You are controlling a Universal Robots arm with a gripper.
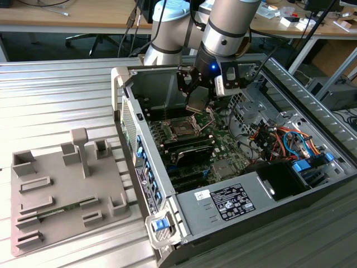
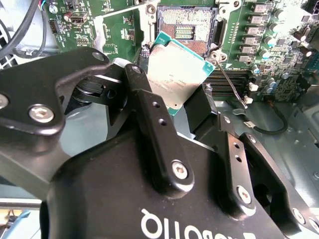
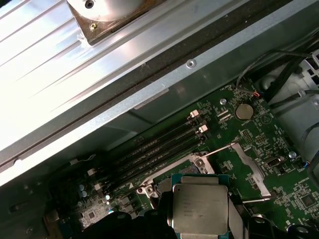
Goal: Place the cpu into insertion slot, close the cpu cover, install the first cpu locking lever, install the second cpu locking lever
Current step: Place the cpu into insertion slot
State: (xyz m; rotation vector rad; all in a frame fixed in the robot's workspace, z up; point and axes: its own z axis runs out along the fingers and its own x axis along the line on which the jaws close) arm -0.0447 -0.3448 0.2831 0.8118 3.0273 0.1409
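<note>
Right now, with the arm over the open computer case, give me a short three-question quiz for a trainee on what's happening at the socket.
1. True or false: the cpu already sits in the insertion slot.
2. The gripper is shut on: A) the cpu, B) a cable, C) nothing.
3. Fill in: the board around the insertion slot is ___ in colour.

Key:
1. False: the cpu is held tilted, clear of the slot, which is empty.
2. A.
3. Green.
</note>
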